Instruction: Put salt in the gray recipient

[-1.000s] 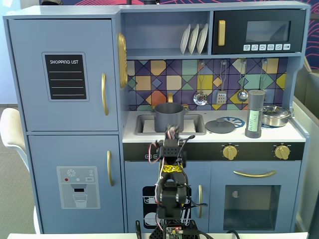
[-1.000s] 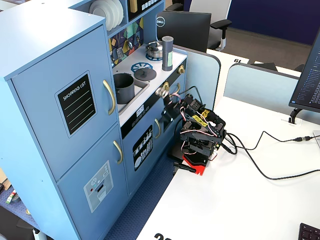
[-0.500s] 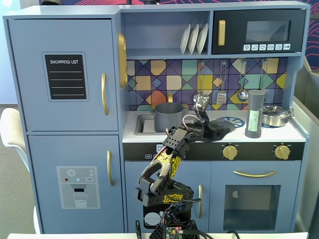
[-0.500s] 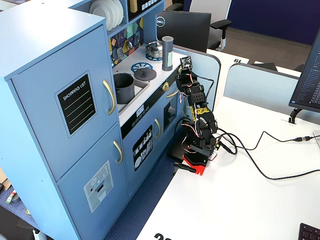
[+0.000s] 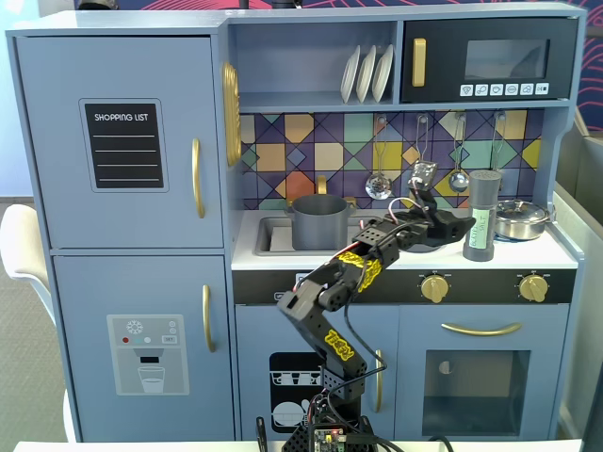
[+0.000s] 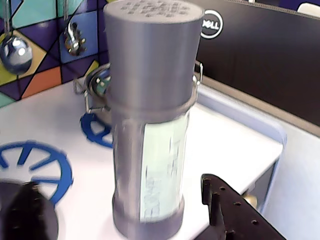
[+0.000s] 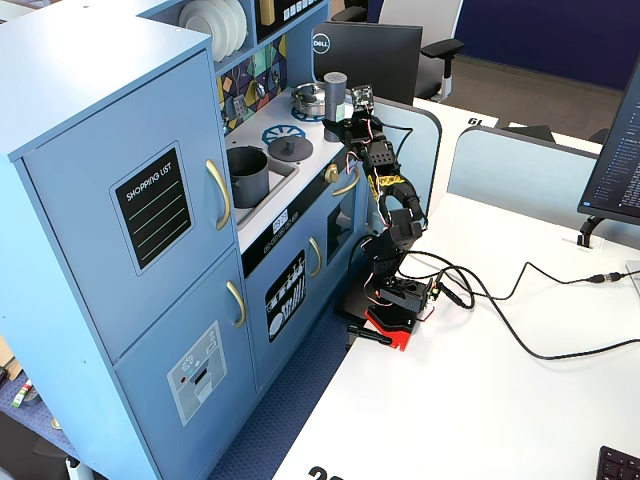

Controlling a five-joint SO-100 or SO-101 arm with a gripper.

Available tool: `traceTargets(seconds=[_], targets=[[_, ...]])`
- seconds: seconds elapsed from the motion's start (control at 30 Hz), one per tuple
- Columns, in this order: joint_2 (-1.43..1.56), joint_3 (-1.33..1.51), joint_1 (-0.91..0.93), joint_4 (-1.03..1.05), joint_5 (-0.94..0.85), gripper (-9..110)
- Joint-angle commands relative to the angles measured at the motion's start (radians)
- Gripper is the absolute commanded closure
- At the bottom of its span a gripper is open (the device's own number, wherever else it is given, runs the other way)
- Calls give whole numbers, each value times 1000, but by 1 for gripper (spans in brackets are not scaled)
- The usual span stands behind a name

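The salt shaker (image 6: 150, 115) is a tall gray cylinder with a pale green label, standing upright on the white stove top; it also shows in both fixed views (image 5: 481, 218) (image 7: 335, 92). My gripper (image 6: 120, 187) is open, with one black jaw on each side of the shaker's base and a gap to each. In the fixed views the gripper (image 5: 459, 226) (image 7: 345, 122) is just beside the shaker at counter height. The gray recipient, a gray pot (image 5: 319, 221) (image 7: 247, 174), sits in the sink, left of the stove in a fixed view.
A steel pan (image 5: 521, 218) (image 6: 97, 85) stands right behind the shaker. A black lid (image 7: 290, 148) lies on a blue burner ring (image 6: 35, 165). Ladles (image 5: 379, 184) hang on the tiled back wall. The counter edge (image 6: 270, 135) is close on the right.
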Motion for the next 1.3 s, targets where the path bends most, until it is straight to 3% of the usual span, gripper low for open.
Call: traceTargets(seconds=[0.0, 1.13, 1.2, 1.27], targets=[[-80, -124, 23, -86, 25, 50], [-611, -502, -14, -327, 18, 62], [-612, -503, -18, -328, 11, 66], [-612, -505, -26, -328, 2, 83]])
